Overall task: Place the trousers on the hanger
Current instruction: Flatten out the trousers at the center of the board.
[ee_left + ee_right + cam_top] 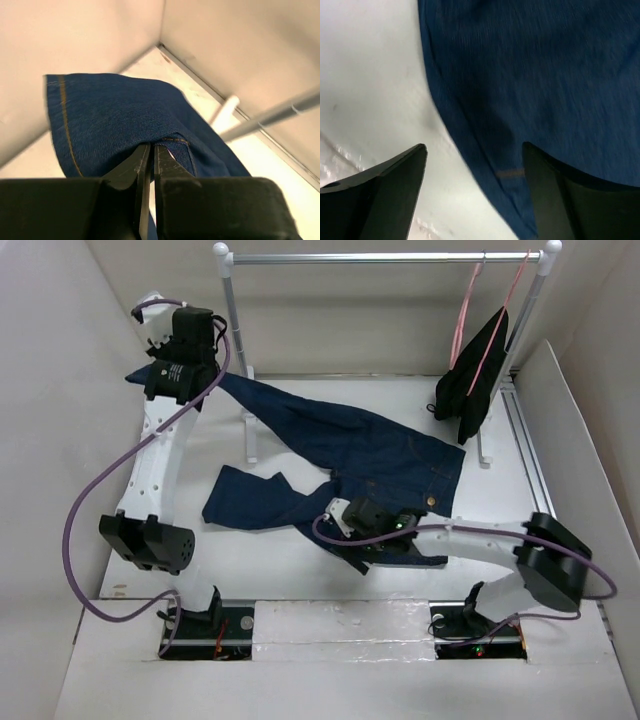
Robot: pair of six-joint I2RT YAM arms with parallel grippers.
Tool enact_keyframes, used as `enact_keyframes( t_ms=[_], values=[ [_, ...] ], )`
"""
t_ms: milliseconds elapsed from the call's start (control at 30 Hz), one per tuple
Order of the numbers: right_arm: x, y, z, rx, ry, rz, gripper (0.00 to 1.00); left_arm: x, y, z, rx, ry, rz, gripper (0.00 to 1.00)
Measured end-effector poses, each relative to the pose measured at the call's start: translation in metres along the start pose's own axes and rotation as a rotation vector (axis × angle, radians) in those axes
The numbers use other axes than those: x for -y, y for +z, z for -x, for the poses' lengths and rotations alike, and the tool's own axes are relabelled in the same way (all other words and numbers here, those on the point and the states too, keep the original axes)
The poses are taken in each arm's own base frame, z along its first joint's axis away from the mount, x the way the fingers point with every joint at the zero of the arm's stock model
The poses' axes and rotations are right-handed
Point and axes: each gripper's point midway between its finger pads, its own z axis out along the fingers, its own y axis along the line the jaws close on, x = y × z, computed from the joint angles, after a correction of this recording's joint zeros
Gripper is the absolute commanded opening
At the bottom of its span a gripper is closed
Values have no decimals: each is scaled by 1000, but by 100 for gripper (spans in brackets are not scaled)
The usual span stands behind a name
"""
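Directly beneath the right gripper [474,146], whose jaws stand wide apart and empty, lies a stitched edge of the trousers [380,455], flat on the worktop [290,565]. A sound grasp would likely bring the fingers down astride that thick seam rather than the single layer beside it. Beyond it the dark navy denim runs crumpled, one leg folded back and the other stretched out to the left gripper [151,147], which is pinched tight on cloth near the hem and holds it raised. Well beyond both, the hanger [464,310] hangs on the rail [380,257], just beside a black garment [475,375].
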Motion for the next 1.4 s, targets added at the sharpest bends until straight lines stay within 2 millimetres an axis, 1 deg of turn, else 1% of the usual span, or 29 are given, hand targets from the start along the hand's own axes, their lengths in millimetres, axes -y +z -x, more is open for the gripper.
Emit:
enact_keyframes(
  t_ms=[33, 67, 100, 133, 167, 200, 233, 333, 400, 433, 500, 567, 633, 667, 767, 833, 900, 1000, 1033, 1067, 1133, 1200, 1300, 1400],
  values=[
    [0, 8, 3, -11, -16, -2, 74, -1, 4, 4, 14, 8, 15, 0],
    [0, 16, 6, -23, -28, -3, 64, -3, 8, 4, 21, 22, 33, 0],
    [0, 22, 7, -31, -35, -5, 31, -6, 12, 2, 20, 40, 55, 0],
    [0, 31, 7, -46, -45, -6, 30, -10, 17, 0, 19, 54, 76, 0],
    [0, 36, 6, -55, -52, -8, 21, -15, 26, -4, 21, 61, 101, 0],
    [0, 37, 9, -50, -52, -12, 5, -22, 36, -11, 15, 71, 124, 0],
    [1, 38, 10, -47, -51, -19, 0, -31, 47, -22, 2, 83, 153, 0],
    [2, 37, 10, -40, -43, -23, 0, -71, 87, -65, -88, 105, 225, 0],
    [2, 33, 5, -39, -34, -22, 0, -99, 108, -92, -165, 96, 250, 0],
    [2, 29, 0, -39, -23, -20, 0, -111, 117, -100, -190, 82, 259, 0],
    [2, 17, -11, -48, -6, -18, 0, -128, 133, -105, -208, 53, 280, 0],
    [1, 4, -20, -46, 12, -11, 0, -129, 146, -103, -191, 30, 274, 0],
    [0, -10, -27, -45, 30, -3, 0, -122, 157, -109, -192, 32, 262, 0],
    [0, -17, -30, -43, 39, -1, 0, -117, 163, -115, -199, 38, 254, 0],
    [1, -35, -35, -29, 64, -1, 1, -111, 177, -146, -261, 67, 249, 0],
    [1, -43, -35, -16, 76, 0, 0, -113, 181, -171, -311, 77, 253, 0],
    [1, -46, -39, -26, 84, -1, 0, -124, 175, -199, -368, 84, 275, 0],
    [1, -48, -47, -61, 90, 0, 0, -144, 160, -229, -428, 79, 313, 0],
    [1, -50, -50, -68, 93, -1, 0, -147, 157, -232, -437, 80, 321, 0],
    [1, -52, -52, -75, 97, -2, 0, -156, 150, -235, -453, 69, 348, 0],
    [3, -61, -54, -66, 110, -9, 0, -162, 145, -228, -443, 37, 375, 0],
    [6, -73, -54, -40, 126, -22, 0, -172, 140, -215, -417, -3, 411, 0],
    [9, -95, -49, 15, 148, -28, 0, -186, 131, -189, -367, -71, 437, 0],
    [9, -110, -47, 50, 152, -21, 0, -197, 115, -165, -307, -140, 433, 0]
  ],
)
